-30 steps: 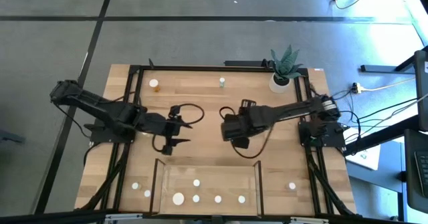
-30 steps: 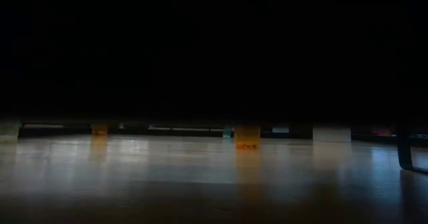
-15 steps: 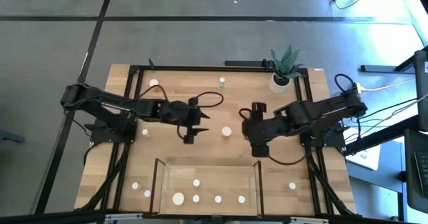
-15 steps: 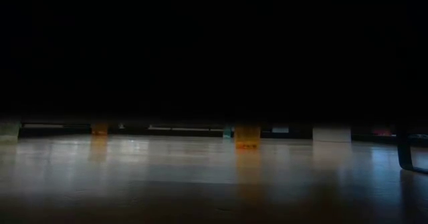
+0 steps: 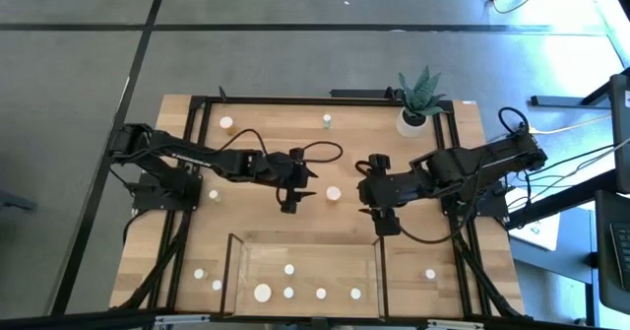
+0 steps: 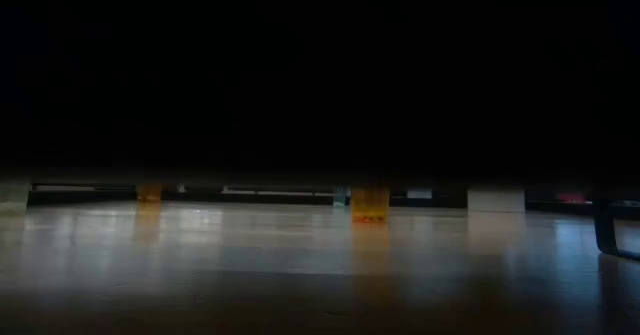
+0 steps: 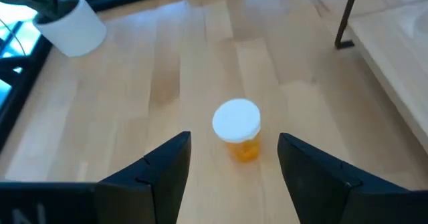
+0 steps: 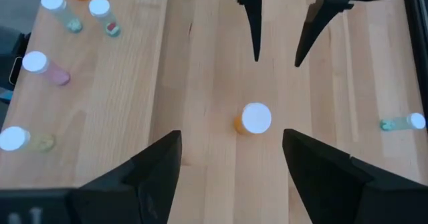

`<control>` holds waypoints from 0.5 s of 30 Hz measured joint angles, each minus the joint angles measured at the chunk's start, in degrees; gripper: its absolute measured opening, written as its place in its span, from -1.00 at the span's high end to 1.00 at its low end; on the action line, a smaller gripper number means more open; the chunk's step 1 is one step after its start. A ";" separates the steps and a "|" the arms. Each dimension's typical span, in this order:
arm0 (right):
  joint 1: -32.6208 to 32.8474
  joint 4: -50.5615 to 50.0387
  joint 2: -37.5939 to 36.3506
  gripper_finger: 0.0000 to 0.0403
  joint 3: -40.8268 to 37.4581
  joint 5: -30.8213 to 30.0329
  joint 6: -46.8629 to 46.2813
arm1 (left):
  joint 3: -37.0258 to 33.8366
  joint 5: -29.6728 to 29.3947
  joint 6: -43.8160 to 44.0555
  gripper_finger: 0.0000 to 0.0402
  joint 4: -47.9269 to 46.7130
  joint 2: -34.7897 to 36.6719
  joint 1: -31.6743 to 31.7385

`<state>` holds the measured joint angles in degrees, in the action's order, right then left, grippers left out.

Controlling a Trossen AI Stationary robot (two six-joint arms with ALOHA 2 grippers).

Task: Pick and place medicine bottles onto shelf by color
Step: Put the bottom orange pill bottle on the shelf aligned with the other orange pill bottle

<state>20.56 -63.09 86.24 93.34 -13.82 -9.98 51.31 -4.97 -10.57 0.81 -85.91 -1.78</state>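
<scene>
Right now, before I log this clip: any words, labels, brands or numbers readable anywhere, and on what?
None can be read.
Amber bottle between the left gripper and right gripper: no label text shows.
Same bottle in the low view: a red mark low on its body, too blurred to read.
Other bottles: too small to tell.
Plant pot: plain white.

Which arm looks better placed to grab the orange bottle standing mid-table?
Left, likely. The left gripper is open and nearer the orange bottle, which sits centred ahead of its fingers. The right gripper, also open, sits farther off.
</scene>
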 joint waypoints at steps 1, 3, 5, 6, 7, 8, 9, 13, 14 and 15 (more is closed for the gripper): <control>0.00 0.00 0.00 -0.30 0.00 -0.01 -0.05 | 0.00 0.00 0.00 -0.08 -0.09 -0.10 -0.11; 0.00 0.04 0.02 -0.30 0.00 -0.01 -0.19 | 0.00 0.00 0.00 -0.08 0.10 -0.11 -0.12; 0.00 0.04 0.01 -0.30 0.00 -0.01 -0.19 | 0.00 0.00 0.00 -0.08 0.10 -0.20 -0.15; 0.00 0.06 0.00 -0.30 0.00 -0.01 -0.19 | 0.00 0.00 0.00 -0.08 0.10 -0.22 -0.15; 0.00 0.09 0.02 -0.30 0.00 -0.01 -0.19 | 0.00 0.00 0.00 -0.08 0.24 -0.22 -0.15; 0.00 0.12 0.02 -0.30 0.00 -0.01 -0.19 | 0.00 0.00 -0.06 -0.08 0.34 -0.22 -0.15; 0.00 0.13 0.02 -0.30 0.00 -0.01 -0.19 | 0.00 -0.02 -0.37 -0.08 0.35 -0.22 -0.15; 0.00 0.13 0.02 -0.30 0.00 -0.01 -0.19 | 0.00 -1.64 -0.27 -0.08 2.21 -0.22 -0.09; 0.00 0.13 0.02 -0.30 0.00 -0.01 -0.19 | 0.00 -3.05 -0.27 -0.08 2.84 -0.22 -0.10; 0.00 0.13 0.01 -0.30 0.00 -0.01 -0.19 | 0.10 -4.70 -0.39 -0.08 3.37 -0.22 -0.29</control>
<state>20.56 -62.96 86.24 93.34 -13.82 -10.17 51.41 -9.68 -10.95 4.18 -86.13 -2.07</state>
